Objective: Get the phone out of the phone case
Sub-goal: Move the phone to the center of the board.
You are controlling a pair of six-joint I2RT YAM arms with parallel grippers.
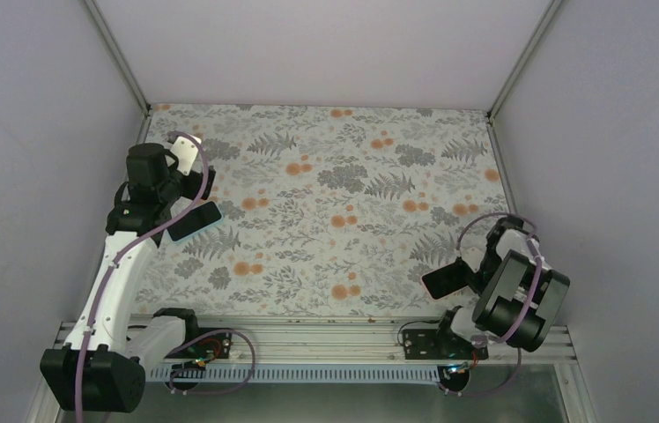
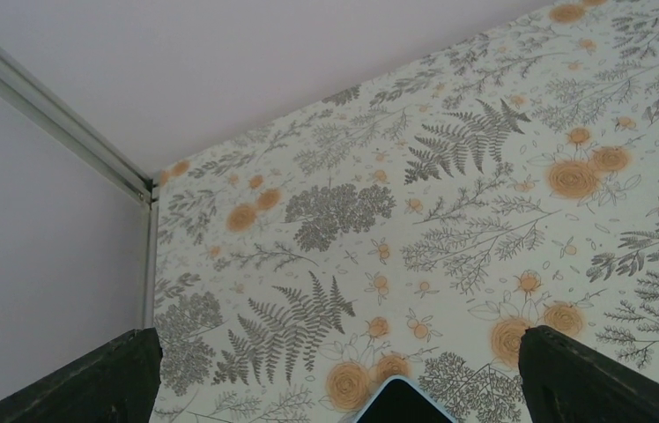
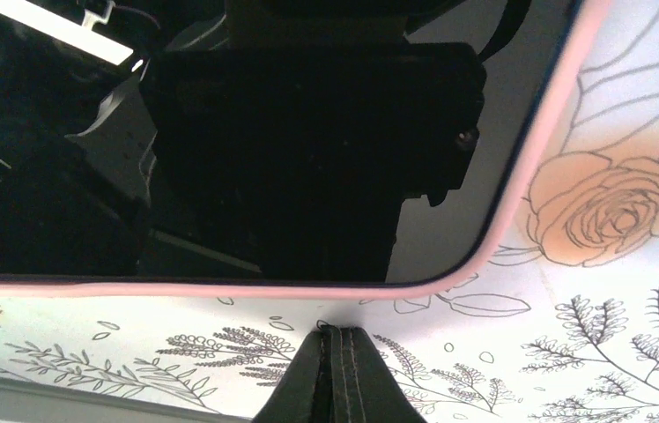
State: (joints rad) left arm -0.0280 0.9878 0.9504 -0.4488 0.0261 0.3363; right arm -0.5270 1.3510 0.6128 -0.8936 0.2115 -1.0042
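Right end effector (image 3: pixel 335 339) clamped shut on nothing, left end effector (image 2: pixel 339 352) wide open
I see the pink-rimmed phone (image 3: pixel 220 132) just ahead of the right tips, its edge crosswise; right arm nearest

Wide-open left hand (image 2: pixel 340 370) at the far left, right hand (image 3: pixel 336 374) pinched closed, near its base

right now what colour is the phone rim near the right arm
Pink rim, best in right wrist view.
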